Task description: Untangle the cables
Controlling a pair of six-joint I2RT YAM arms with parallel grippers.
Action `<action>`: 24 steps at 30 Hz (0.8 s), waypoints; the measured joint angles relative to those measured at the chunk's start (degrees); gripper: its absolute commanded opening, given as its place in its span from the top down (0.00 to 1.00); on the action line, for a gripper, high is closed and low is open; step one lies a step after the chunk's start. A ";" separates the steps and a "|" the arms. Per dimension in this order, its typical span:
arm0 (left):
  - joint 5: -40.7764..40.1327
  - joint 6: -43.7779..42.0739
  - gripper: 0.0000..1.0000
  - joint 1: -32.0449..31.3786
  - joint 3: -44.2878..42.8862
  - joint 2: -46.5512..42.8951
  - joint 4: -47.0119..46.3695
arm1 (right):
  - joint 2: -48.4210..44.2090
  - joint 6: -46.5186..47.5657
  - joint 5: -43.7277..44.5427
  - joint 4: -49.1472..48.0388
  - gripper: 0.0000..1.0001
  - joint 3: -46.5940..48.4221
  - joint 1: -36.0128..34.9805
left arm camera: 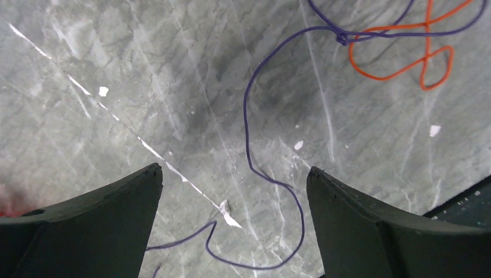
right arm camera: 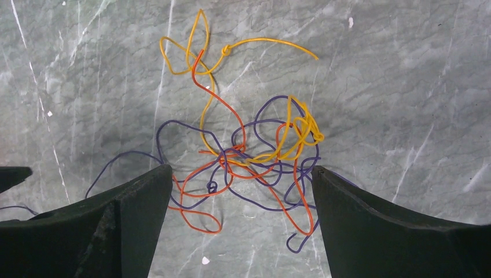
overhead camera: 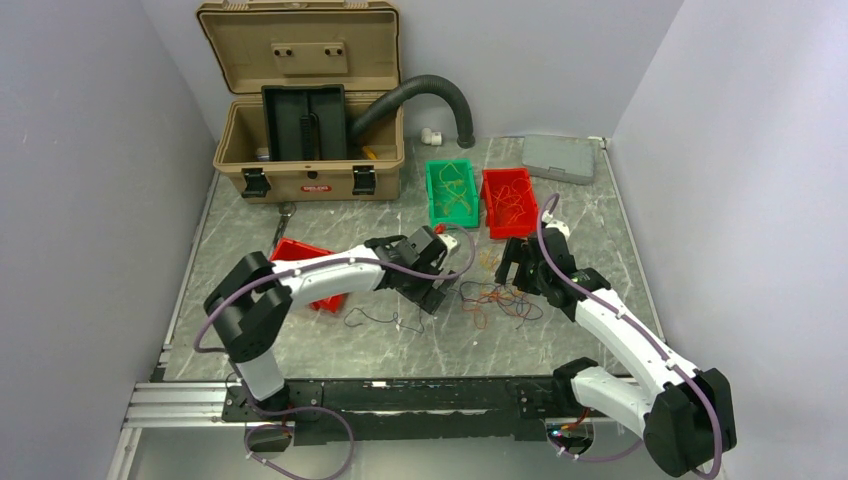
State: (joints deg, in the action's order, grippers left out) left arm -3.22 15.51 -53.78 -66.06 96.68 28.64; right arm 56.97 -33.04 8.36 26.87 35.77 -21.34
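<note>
Cables [right arm camera: 255,156] lie tangled on the table [overhead camera: 610,240] beneath the right gripper [right arm camera: 240,168], its jaws wide apart, holding nothing. Left gripper [left arm camera: 234,171], likewise spread and empty, hangs over one purple strand [left arm camera: 248,116] trailing from that tangle.

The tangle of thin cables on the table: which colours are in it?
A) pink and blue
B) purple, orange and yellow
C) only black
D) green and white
B: the right wrist view shows purple, orange and yellow strands looped together in the tangle.
</note>
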 measured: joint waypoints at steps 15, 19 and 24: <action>1.44 0.83 0.46 0.50 -4.68 10.95 -0.15 | -1.22 0.46 -0.61 0.00 0.10 0.00 -0.13; 0.81 1.99 0.91 0.83 -4.76 11.17 -0.37 | -1.14 0.02 -0.96 -0.52 0.10 -0.20 -0.13; 0.04 3.30 1.00 0.85 -2.47 9.90 -2.86 | 0.61 -1.86 -1.14 -2.99 0.07 -1.68 -0.63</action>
State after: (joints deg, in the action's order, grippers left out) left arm -3.18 18.81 -52.93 -68.53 106.59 25.78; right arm 57.58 -34.89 7.22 23.88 34.09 -21.98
